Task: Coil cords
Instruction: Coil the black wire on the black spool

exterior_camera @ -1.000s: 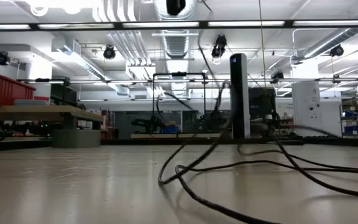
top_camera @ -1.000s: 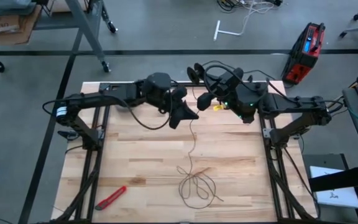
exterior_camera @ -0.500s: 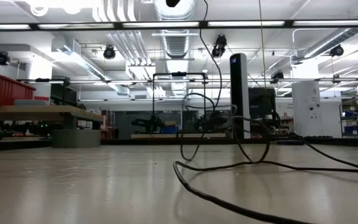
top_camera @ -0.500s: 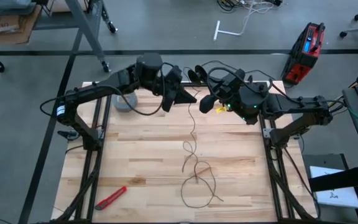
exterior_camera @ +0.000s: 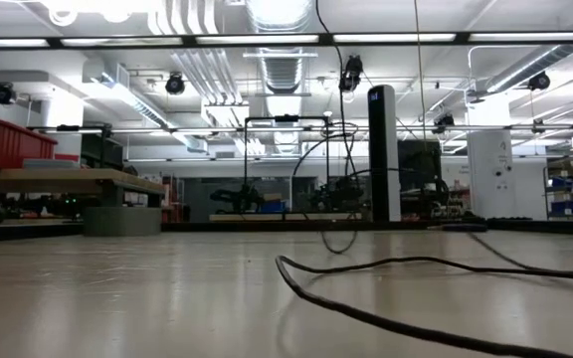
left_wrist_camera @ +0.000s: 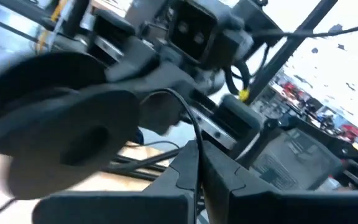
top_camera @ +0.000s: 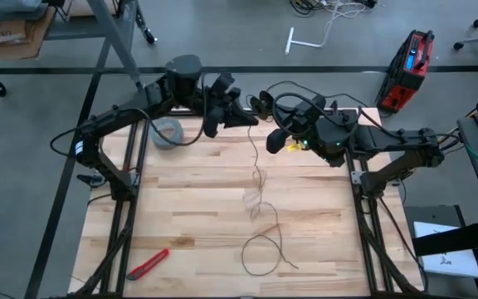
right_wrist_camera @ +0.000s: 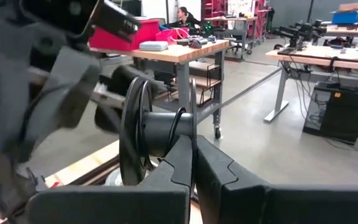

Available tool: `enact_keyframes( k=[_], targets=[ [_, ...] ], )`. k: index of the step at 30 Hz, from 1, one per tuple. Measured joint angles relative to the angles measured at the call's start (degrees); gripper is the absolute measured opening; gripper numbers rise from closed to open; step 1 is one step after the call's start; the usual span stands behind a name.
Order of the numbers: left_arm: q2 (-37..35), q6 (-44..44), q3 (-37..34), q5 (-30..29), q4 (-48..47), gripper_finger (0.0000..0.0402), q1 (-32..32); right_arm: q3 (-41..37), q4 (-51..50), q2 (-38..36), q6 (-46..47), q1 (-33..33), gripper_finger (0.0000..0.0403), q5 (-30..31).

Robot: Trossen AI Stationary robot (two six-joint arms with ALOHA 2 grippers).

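Up at the table's far edge, the left gripper [top_camera: 237, 117] pinches the cord [top_camera: 260, 184], which hangs down toward the near side, while the right gripper [top_camera: 265, 101] pinches the reel [right_wrist_camera: 157, 134] just beside it.

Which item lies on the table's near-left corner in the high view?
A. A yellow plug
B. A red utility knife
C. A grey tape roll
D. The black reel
B: the red knife lies there; the tape roll sits at the far edge.
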Motion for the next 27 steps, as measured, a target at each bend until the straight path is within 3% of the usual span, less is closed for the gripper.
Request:
enact_keyframes(
  k=[18, 27],
  targets=[
    [-1.3, 1.0, -0.1, 2.9, -2.0, 0.0, 8.8, 0.0, 0.1, -0.6, 0.1, 0.5, 0.0, -1.0],
    [-4.2, 5.1, 0.0, 3.9, -9.0, 0.0, 13.3, 0.0, 0.4, -1.9, -0.2, 0.9, 0.0, -1.4]
  ],
)
